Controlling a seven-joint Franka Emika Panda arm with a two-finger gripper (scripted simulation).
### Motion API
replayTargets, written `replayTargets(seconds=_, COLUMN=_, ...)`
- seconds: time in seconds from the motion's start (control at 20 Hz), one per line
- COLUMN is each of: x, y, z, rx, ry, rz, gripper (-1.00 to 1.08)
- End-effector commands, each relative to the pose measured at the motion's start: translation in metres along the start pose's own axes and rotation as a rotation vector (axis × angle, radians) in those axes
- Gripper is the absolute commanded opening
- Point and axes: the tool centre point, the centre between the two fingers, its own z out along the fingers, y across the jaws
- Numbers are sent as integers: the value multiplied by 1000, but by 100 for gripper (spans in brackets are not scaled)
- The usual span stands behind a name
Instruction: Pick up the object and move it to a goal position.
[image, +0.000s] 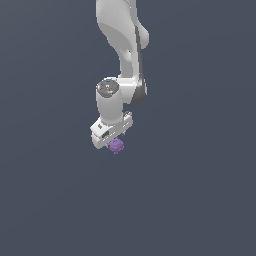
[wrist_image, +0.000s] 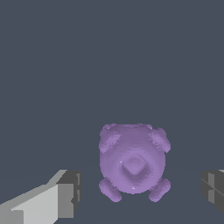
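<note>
The object (wrist_image: 132, 162) is a small purple round lump with short knobs, lying on the dark grey floor. In the exterior view it (image: 116, 145) shows just under the white hand. My gripper (wrist_image: 141, 192) is open and straddles the object: one finger (wrist_image: 65, 197) stands on one side and the other finger (wrist_image: 213, 187) on the other, each with a clear gap to the lump. In the exterior view my gripper (image: 113, 139) points down right over the object, and the fingertips are mostly hidden by the hand.
A plain dark grey floor (image: 200, 200) surrounds the arm on all sides. The white arm (image: 122, 40) rises toward the top of the exterior view. No other objects or goal marker show.
</note>
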Motion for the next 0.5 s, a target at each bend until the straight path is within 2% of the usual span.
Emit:
replayTargets(seconds=0.0, x=0, y=0, z=3, rx=0, ry=0, rz=0, gripper=100)
replayTargets(seconds=0.45, x=-1, y=-1, z=40, rx=0, ry=0, rz=-3, gripper=100)
